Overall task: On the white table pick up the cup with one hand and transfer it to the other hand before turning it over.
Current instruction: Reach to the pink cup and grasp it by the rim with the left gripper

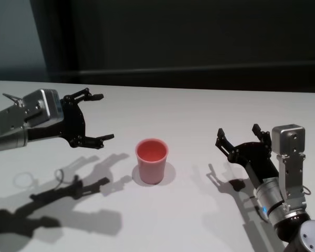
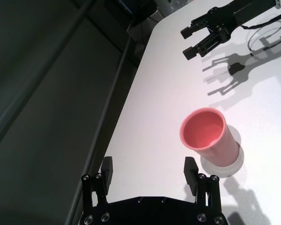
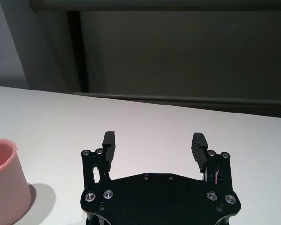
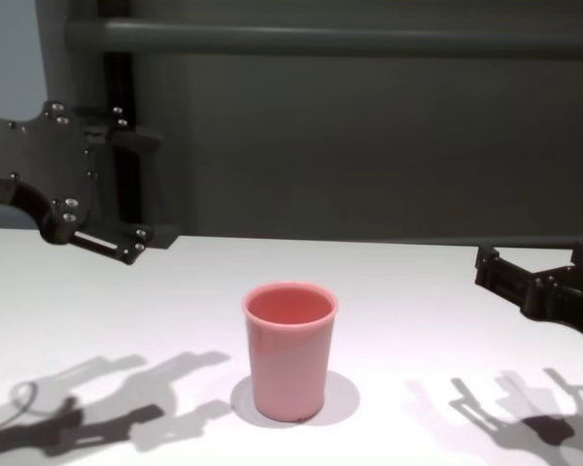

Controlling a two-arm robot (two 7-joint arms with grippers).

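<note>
Near the table's middle, the cup: the cup (image 1: 151, 160) is standing upright, mouth up, on the white table (image 1: 199, 115), roughly midway between your two arms and toward the near edge. Nothing is touching it.
Left gripper: your left gripper (image 1: 97, 117) is hovering above the tabletop toward the left edge, turned sideways so its opening is facing the cup. Its jaws are spread wide and holding nothing, which looks like a setup for a side grasp around the tapered wall.
Right gripper: your right gripper (image 1: 240, 138) is waiting low near the right edge, jaws also wide and empty, pointing toward the far edge. It is probably placed there to receive the cup.
Progress: you are at the very start, judging by the cup sitting untouched; pickup, handover and turning over are not yet done.
</note>
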